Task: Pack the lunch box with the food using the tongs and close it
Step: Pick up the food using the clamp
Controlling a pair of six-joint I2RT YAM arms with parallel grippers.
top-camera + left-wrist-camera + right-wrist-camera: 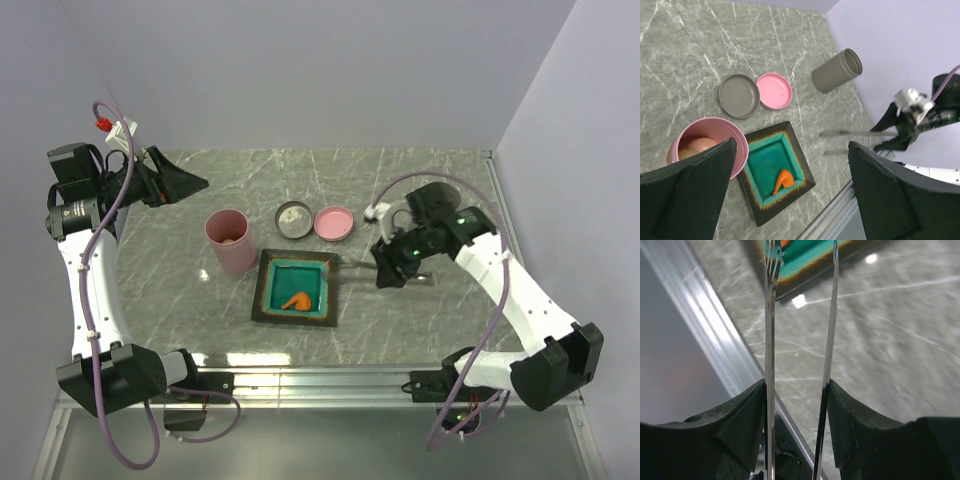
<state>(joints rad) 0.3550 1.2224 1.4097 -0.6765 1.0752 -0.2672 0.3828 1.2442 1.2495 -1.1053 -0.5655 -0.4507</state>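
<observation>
Right gripper [390, 268]: closed partway on the tongs [770, 340], one finger [730, 430] pressed against the outside of each arm; the arms stood apart and the tips were empty.
Left gripper [178, 183]: jaws wide apart, holding nothing, raised over the far-left tabletop [180, 290], well apart from the lunch box [231, 240].
Tongs' place: roughly level above the tabletop, tips pointing at the right edge of the plate [268, 300] and near it.
Food [296, 300]: one orange-brown piece lay on the plate, near its front edge; a pale ball [700, 145] already sat inside the lunch box.
Lunch box's place: upright and open, just beside the plate's far-left corner.
Lid [334, 222]: pink, flat on the tabletop behind the plate, beside a grey lid [293, 217]; no handle showed.
Grey cup [837, 71]: standing upright, farther right, seen from the left wrist and partly from above.
Tongs' handling: judged thin, light, springy and smooth, so they could twist or slide between the fingers. A hold with both arms squarely under the pads looked right.
Food's handling: judged small, light and firm-crusted, with a curved shape. It would best be pinched across its thicker middle, as the glazed plate might let it skid.
Lunch box's handling: tall and narrow, probably light and easy to tip if knocked at the rim.
Stage: judged late in packing, with one piece left to move and the lid not yet on.
</observation>
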